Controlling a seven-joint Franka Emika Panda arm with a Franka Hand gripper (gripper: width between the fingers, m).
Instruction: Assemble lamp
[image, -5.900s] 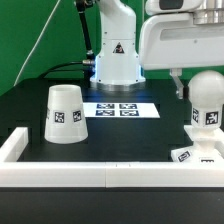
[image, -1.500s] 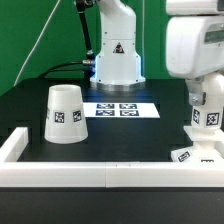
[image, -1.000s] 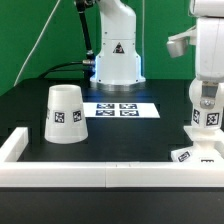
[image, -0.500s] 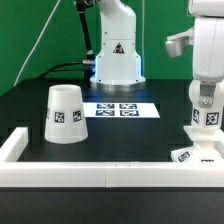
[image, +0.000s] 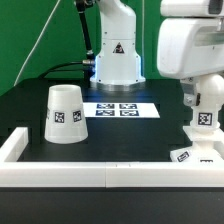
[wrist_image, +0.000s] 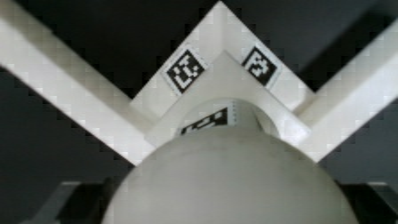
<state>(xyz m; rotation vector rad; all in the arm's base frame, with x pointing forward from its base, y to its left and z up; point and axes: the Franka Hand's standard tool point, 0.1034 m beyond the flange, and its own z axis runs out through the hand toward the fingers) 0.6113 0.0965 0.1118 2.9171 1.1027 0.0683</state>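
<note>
The round white bulb (image: 205, 108) stands upright on the small flat base (image: 194, 153) in the right corner of the white frame. My gripper (image: 203, 98) has come down over the bulb, with one dark finger (image: 190, 99) beside it. In the wrist view the bulb (wrist_image: 222, 175) fills the space between my fingers (wrist_image: 61, 200), and a dark finger pad presses on each side, so the jaws are closed on it. The tagged base (wrist_image: 221, 70) lies beyond the bulb. The tapered shade (image: 64, 113) stands mouth down at the exterior view's left.
The marker board (image: 122, 109) lies at the middle back. The white robot pedestal (image: 117, 58) stands behind it. A low white frame wall (image: 100, 174) runs along the front and turns back at both sides (wrist_image: 71, 80).
My hand came down over the bulb, turned about a quarter turn around it, paused, and has now turned partway back toward broadside. The bulb and base stay in the corner.
</note>
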